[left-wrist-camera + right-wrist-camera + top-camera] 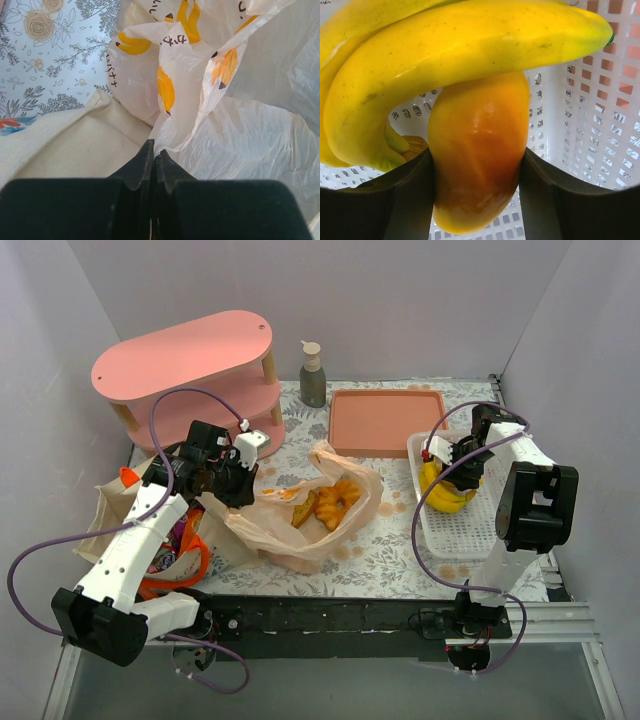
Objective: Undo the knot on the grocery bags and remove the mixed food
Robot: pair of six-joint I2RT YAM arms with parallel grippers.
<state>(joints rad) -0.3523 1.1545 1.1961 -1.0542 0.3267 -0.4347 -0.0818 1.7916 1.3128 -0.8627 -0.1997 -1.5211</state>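
Left wrist view: my left end effector (152,152) is closed at the edge of the thin crinkly tan plastic bag (240,140), which lies against the cream canvas tote (75,145); I cannot tell whether film is caught. Such light, slippery film wants pinching at a bunched fold. My right end effector (476,165) clamps a smooth orange fruit (480,125) under yellow bananas (460,45) in the white mesh basket (600,100); no knot shows.
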